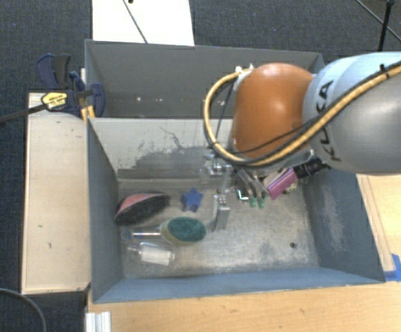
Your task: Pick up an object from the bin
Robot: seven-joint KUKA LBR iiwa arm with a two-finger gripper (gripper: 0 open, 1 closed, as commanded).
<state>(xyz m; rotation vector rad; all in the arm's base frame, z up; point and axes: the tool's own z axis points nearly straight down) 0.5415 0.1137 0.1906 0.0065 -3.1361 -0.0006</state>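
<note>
Blue scrap (192, 200) just beside arm's tip (221, 211)

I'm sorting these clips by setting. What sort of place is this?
Probably a robotics lab's grasping test station: an industrial arm reaches into a grey metal bin holding odd small items, such as a brush and a clear bottle.

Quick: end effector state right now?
End effector: cannot be told, open or closed; it hangs beside the small blue piece and the round green thing.

Hand (221, 220) low, arm (370, 113) from right
</note>
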